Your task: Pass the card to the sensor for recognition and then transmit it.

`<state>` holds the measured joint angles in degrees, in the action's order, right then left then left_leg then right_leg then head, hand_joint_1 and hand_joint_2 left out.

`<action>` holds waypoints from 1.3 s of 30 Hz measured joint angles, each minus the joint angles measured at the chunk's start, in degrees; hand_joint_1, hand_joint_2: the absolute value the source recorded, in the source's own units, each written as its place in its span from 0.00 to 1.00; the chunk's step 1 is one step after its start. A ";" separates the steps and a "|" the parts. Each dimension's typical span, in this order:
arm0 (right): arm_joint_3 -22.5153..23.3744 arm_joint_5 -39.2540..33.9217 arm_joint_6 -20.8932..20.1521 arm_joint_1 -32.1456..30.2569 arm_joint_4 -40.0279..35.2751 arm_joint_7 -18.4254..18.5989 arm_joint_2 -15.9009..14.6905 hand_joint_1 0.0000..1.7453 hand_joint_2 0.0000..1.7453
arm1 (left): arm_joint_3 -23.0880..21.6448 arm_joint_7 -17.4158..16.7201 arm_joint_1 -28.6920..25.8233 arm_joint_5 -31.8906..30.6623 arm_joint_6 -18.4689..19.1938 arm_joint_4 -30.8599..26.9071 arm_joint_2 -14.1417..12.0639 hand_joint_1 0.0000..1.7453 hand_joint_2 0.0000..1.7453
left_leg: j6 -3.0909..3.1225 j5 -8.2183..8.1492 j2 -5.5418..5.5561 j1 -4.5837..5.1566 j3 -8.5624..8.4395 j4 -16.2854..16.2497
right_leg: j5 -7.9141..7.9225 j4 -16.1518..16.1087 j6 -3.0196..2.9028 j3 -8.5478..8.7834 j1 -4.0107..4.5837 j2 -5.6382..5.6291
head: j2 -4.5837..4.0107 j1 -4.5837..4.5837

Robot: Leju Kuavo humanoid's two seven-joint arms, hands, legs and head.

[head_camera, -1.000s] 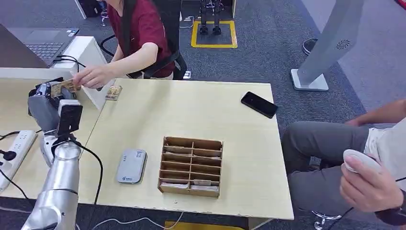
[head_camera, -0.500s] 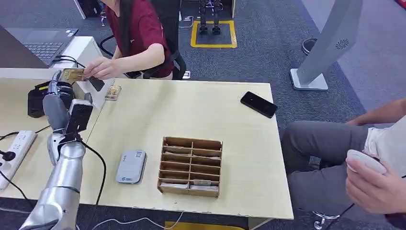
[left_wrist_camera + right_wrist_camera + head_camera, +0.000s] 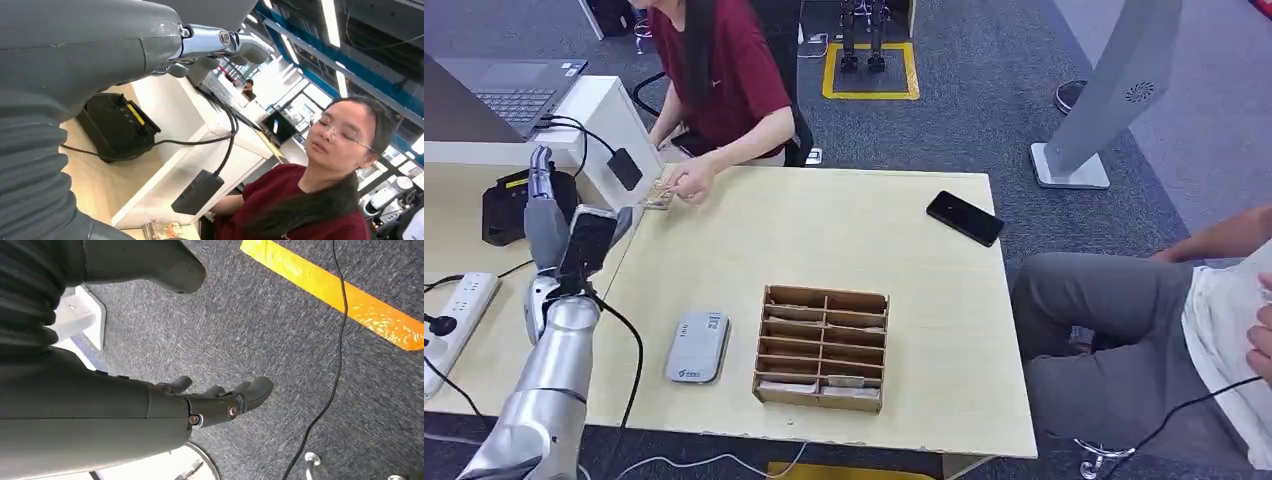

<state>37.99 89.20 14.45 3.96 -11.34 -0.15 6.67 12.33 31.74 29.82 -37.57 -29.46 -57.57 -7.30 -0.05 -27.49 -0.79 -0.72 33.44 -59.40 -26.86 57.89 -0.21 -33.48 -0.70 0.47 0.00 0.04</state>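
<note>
Head view shows the left hand [image 3: 542,205] raised upright over the far left part of the counter [image 3: 844,250], its fingers [image 3: 541,165] straight and apart, holding nothing. The card [image 3: 660,192] lies on the counter near its far edge, under the hand of the person [image 3: 689,182] in the red shirt, well to the right of the robot's fingers. I cannot tell which way its long side runs. The sensor [image 3: 697,346] lies nearer, beside the wooden box [image 3: 824,347], with free counter around it. The left hand is the nearer one to the card. The right hand [image 3: 220,397] hangs over the carpet, fingers loosely apart and holding nothing.
</note>
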 joint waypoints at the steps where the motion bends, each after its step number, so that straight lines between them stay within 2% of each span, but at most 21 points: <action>1: 0.02 0.00 0.07 0.00 0.00 -0.04 -0.02 0.00 1.00 | -0.20 -0.15 0.00 -0.11 0.02 0.00 -0.02 0.00 1.00 | 0.00 0.00 0.00 0.00 0.00 0.00 | 0.00 0.00 0.00 0.00 0.00 0.00 | -0.02 -0.02; 3: 0.02 0.00 0.13 0.01 0.00 -0.13 0.00 0.00 1.00 | -0.31 -0.35 -0.01 0.00 1.65 0.00 -0.02 0.00 1.00 | 0.00 0.00 0.00 0.00 0.00 0.00 | 0.00 0.00 0.00 0.01 0.00 0.00 | 0.00 0.00; 5: 0.11 -0.11 0.13 0.01 0.00 -0.13 0.00 0.00 1.00 | -1.63 0.94 -0.79 -0.30 7.04 -0.50 -0.41 0.00 1.00 | 0.00 0.00 0.01 0.01 0.00 0.00 | 0.00 0.00 0.00 0.02 -0.01 0.01 | 0.00 -0.02; 7: 0.31 -0.35 0.11 0.00 0.00 -0.02 0.00 0.00 1.00 | -3.99 2.32 -3.57 -1.09 10.59 -2.85 -0.87 0.00 1.00 | 0.00 -0.02 -0.05 0.01 0.01 0.01 | 0.00 0.00 0.00 0.04 -0.01 -0.03 | 0.00 -0.02; 10: 1.16 -0.90 -0.26 -0.20 0.00 0.81 -0.02 0.00 1.00 | -9.08 3.67 -11.10 -3.47 14.05 -11.98 -2.16 0.00 1.00 | 0.02 -0.13 -0.26 0.01 -0.01 0.01 | -0.03 -0.01 0.01 -0.03 -0.01 -0.20 | 0.00 -0.02; 13: 1.73 -1.05 -0.33 -0.64 0.00 1.33 -0.20 0.00 1.00 | -15.13 3.69 -17.98 -6.31 15.08 -20.73 -4.26 0.00 1.00 | 0.01 -0.23 -0.21 0.01 0.05 0.00 | -0.11 -0.04 0.04 -0.11 -0.01 -0.18 | 0.00 0.00; 16: 2.40 -1.60 0.06 -0.58 -0.02 0.40 -0.22 0.00 1.00 | -21.04 3.20 -20.99 -11.29 13.14 -26.55 -4.72 0.00 1.00 | 0.02 -0.23 -0.13 0.02 0.07 0.00 | -0.15 -0.06 0.09 -0.08 -0.02 -0.08 | -0.02 0.00; 20: 2.65 -1.51 0.68 -0.41 -0.02 -0.44 -0.22 0.00 1.00 | -30.21 -1.63 -21.08 -23.42 6.74 -29.62 -4.89 0.00 1.00 | 0.02 -0.23 -0.13 0.04 0.06 0.00 | -0.09 -0.06 0.06 -0.05 -0.04 -0.08 | -0.02 0.00; 24: 2.82 -1.51 0.74 -0.39 0.00 -0.50 -0.22 0.00 1.00 | -36.37 -3.13 -20.66 -25.88 4.63 -30.53 -5.31 0.00 1.00 | 0.03 -0.22 -0.14 0.04 0.03 0.00 | -0.07 -0.05 0.06 -0.05 -0.03 -0.10 | 0.00 -0.02; 27: 2.84 -1.51 0.74 -0.38 0.00 -0.55 -0.22 0.00 1.00 | -39.05 -3.65 -20.47 -25.90 3.85 -30.58 -5.88 0.00 1.00 | 0.02 -0.21 -0.14 0.03 0.02 0.00 | -0.07 -0.03 0.05 -0.05 -0.03 -0.10 | 0.00 0.00; 32: 2.86 -1.46 0.76 -0.38 0.00 -0.52 -0.22 0.00 1.00 | -41.09 -4.39 -20.22 -26.29 3.34 -30.69 -6.56 0.00 1.00 | 0.02 -0.22 -0.14 0.02 0.02 0.00 | -0.09 -0.02 0.04 -0.07 -0.01 -0.11 | 0.00 -0.02; 39: 2.89 -0.63 0.17 -0.37 0.00 1.00 -0.22 0.00 1.00 | -45.05 -10.36 -17.10 -32.00 0.31 -29.90 -7.52 0.00 1.00 | 0.02 -0.21 -0.13 0.03 0.03 0.00 | -0.08 -0.03 0.05 -0.06 -0.03 -0.10 | 0.00 -0.02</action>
<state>40.87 88.56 14.62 3.59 -11.34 0.85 6.45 -32.72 21.37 12.72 -69.57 -29.16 -87.47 -14.82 -0.03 -27.70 -0.92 -0.68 33.48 -59.40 -26.94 57.87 -0.16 -33.54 -0.72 0.37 0.00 0.02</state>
